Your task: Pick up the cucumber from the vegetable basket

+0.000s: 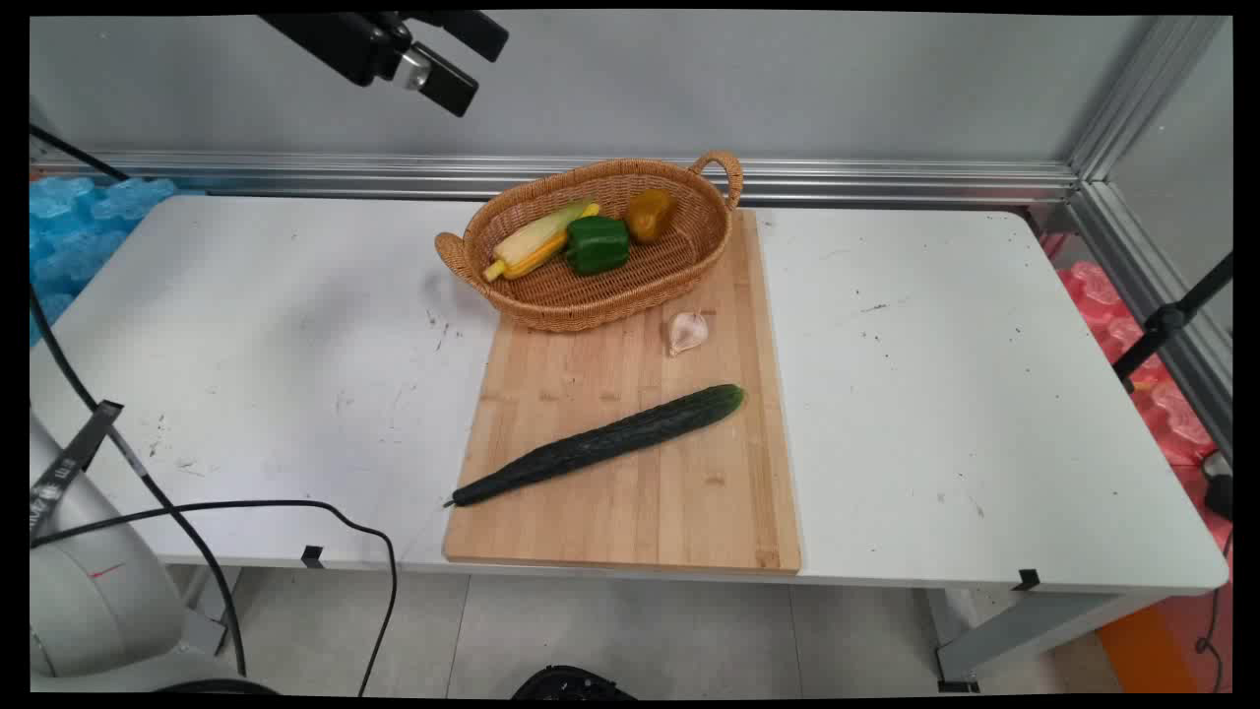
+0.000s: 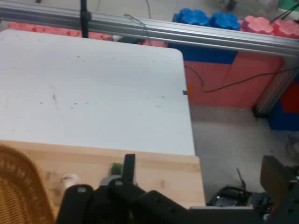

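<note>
A wooden cutting board is lying across the middle of the white table, its near edge sitting almost flush with the table's near edge. On the board's near half a long dark green cucumber is lying on a slant, its thin stem end reaching just past the board's left edge and its blunt end pointing toward the right and back. Just behind it, apart from it, a small pale garlic bulb is resting on the board near the basket. Farther back, a woven wicker basket with two handles is sitting on the board's far end, its left side overhanging onto the table. Inside it an ear of corn in pale husk is lying at the left, a green bell pepper is sitting in the middle touching the corn, and a yellow-orange pepper is sitting just to its right. High above and well apart from all of this, the black gripper is hanging at the top edge, left of the basket, with its fingers spread apart and nothing between them. In the hand view the board, the basket's rim, the garlic and the cucumber's tip are showing below the gripper.
</note>
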You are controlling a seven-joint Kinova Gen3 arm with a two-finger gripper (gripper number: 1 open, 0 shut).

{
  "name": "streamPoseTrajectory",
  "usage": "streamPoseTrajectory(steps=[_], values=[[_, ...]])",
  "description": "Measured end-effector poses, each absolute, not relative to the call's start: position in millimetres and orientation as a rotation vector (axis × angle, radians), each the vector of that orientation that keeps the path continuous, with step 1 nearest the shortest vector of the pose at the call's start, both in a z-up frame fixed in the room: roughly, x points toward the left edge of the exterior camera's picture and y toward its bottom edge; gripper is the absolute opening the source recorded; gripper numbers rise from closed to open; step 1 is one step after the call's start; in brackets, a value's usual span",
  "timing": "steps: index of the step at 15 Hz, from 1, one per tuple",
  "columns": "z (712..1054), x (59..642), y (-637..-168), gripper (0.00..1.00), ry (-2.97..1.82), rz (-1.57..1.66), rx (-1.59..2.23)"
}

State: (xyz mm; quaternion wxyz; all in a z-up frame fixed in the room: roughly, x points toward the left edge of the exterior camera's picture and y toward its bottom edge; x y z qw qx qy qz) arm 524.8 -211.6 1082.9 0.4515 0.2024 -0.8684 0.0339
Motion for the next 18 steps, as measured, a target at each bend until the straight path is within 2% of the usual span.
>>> streamPoseTrajectory(steps=[11, 18], values=[[1045.2, 541.9, -261.1, 1.00, -2.344, 0.302, 0.641], [996.9, 538.9, -309.2, 1.00, -2.436, 0.438, 0.789]])
